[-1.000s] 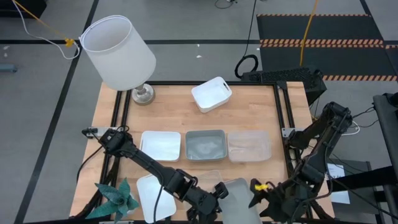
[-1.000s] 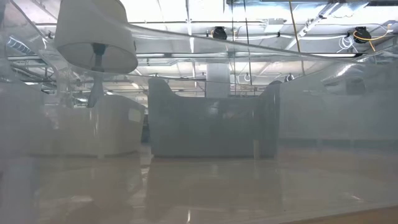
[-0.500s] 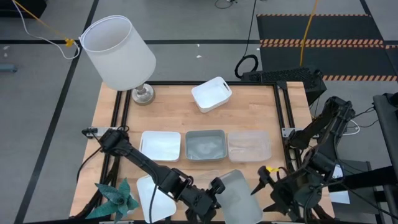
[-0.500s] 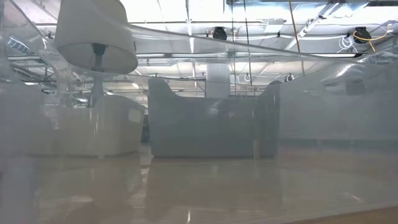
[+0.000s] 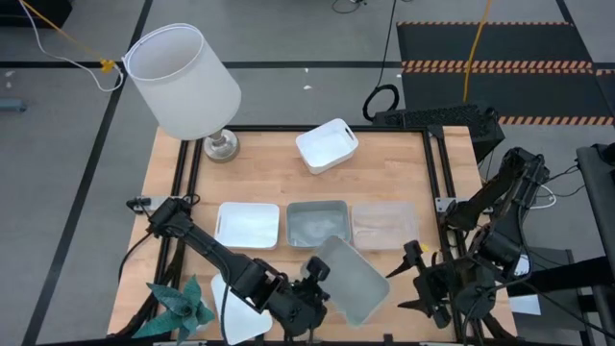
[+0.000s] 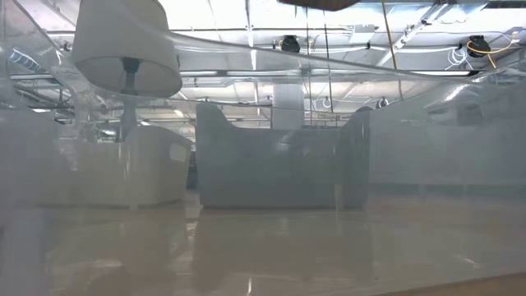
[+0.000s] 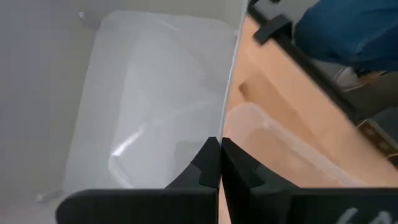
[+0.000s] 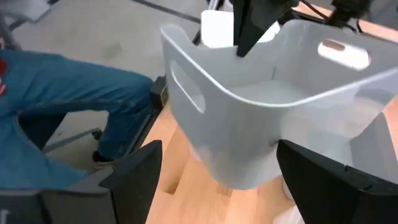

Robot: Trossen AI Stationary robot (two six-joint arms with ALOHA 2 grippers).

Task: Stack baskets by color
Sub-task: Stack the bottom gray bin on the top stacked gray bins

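My left gripper is shut on a translucent grey-blue basket near the table's front edge. The basket also shows in the right wrist view and the left wrist view. My right gripper stands open just right of that basket, its fingers apart from it. Behind, a white basket, a grey-blue basket and a clear basket rest in a row on their bases. Another white basket sits at the far edge. A further white one is partly hidden under my left arm. My left gripper pinches the rim of one long wall of the grey-blue basket, one finger inside and one outside. The fingers slant down onto that rim about midway between the two handle holes. The basket is lifted clear of the table and tilted, its opening turned up toward the right.
A lamp with a big white shade stands at the far left corner. A teal object lies at the near left corner. A person's blue-clad legs are beside the table. The low view looks through a clear wall.
My left gripper has risen and rolled, carrying the grey-blue basket up from the near edge. The basket was flat. It is now lifted, tilted and turned diagonally, a little closer to the row. My right gripper has spread wider, rolled and risen, moving slightly toward the table's far side.
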